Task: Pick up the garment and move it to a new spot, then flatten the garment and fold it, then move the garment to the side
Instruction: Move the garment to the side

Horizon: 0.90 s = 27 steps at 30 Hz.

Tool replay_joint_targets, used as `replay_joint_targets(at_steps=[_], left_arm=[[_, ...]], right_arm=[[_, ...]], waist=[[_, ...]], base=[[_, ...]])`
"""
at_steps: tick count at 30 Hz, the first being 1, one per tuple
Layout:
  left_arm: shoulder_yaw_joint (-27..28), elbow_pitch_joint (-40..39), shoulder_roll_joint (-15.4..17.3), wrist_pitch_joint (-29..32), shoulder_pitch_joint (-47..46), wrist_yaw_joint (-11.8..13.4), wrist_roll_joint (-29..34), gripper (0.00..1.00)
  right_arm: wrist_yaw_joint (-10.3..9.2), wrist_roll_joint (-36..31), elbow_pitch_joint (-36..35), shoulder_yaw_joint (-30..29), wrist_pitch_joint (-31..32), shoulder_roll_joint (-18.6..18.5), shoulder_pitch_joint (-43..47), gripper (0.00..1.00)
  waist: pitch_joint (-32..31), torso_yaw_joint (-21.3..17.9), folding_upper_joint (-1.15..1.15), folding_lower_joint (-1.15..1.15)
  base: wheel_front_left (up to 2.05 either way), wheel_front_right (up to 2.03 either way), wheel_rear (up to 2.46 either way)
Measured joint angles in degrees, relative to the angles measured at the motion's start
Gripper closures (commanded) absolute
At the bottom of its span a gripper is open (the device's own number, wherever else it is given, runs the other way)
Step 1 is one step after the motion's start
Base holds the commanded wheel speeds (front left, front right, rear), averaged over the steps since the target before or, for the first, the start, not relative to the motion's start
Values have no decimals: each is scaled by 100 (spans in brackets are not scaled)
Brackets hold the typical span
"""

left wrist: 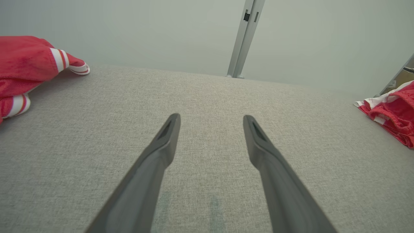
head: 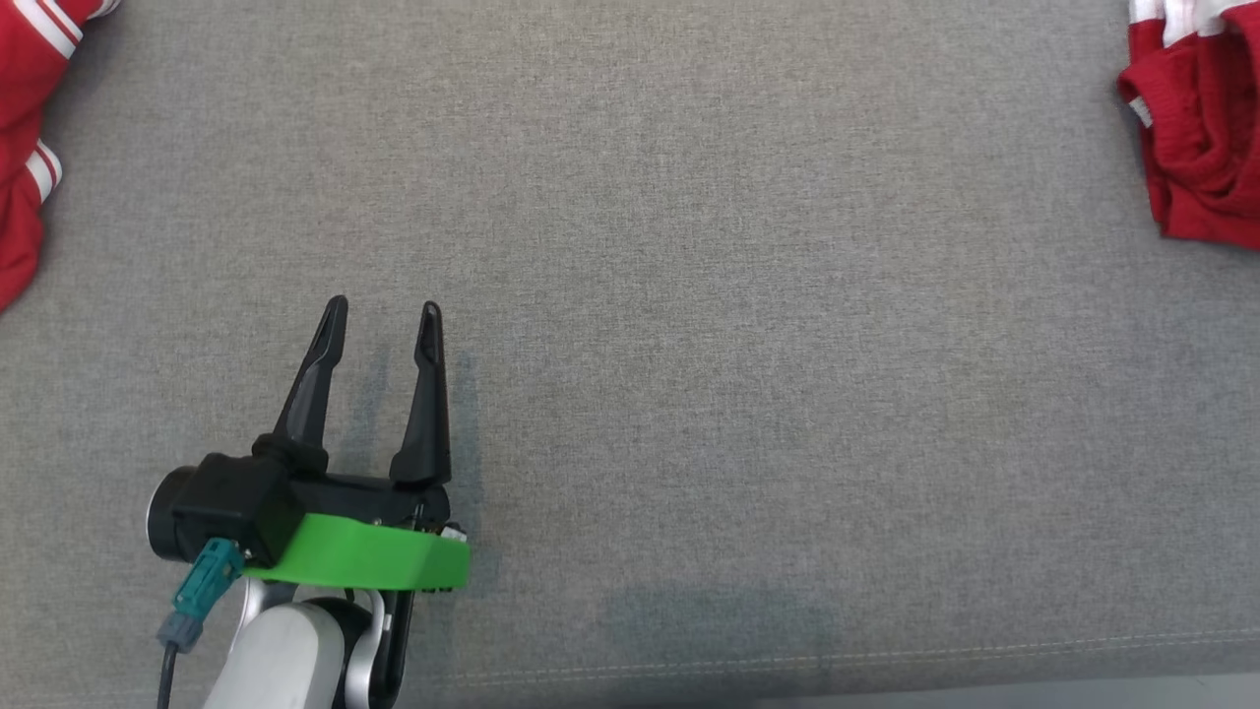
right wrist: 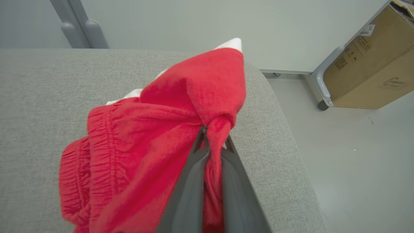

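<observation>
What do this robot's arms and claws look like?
The left gripper has two long, tapering black fingers on a black block, a bright green collar, a teal plug with grey cable, and a pale silver forearm. On the right gripper, the fingers look dark grey.

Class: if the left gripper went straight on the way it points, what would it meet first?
Probably nothing: only bare cushion lies ahead of the left gripper; the red garments sit aside.

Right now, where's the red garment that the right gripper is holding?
At the right end of the grey surface, near its rounded corner, the red garment is pinched in the shut right gripper. The head view has it at the upper right.
</observation>
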Motion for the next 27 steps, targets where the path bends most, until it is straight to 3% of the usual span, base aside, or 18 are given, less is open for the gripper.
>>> replay_joint_targets(at_steps=[4, 5, 7, 9, 15, 27], left_arm=[[-83, -21, 1, 19, -88, 0, 14, 0], [-111, -21, 0, 27, -96, 0, 15, 0], [-126, -20, 0, 46, -114, -1, 18, 0], [-125, -20, 1, 49, -119, -1, 43, 0], [-109, -25, 5, 75, -121, 0, 58, 0], [12, 88, 14, 59, -120, -1, 57, 0]], right_arm=[[-211, -157, 136, -36, -158, -88, -27, 100], [-267, -204, 169, -40, -221, -91, -28, 93], [-398, -314, 226, -22, -326, -91, -32, 59], [-521, -403, 287, -11, -443, -83, -34, 2], [-675, -544, 521, 19, -621, 25, -34, 0], [-702, -592, 577, 166, -1051, 459, -95, 0]], waist=[[85, 58, 0, 0], [94, 81, 0, 0], [107, 127, 0, 0], [111, 167, 0, 0], [92, 218, 0, 0], [-164, -14, 0, 0]], base=[[0, 0, 0], [0, 0, 0], [0, 0, 0], [0, 0, 0], [0, 0, 0], [0, 0, 0]])
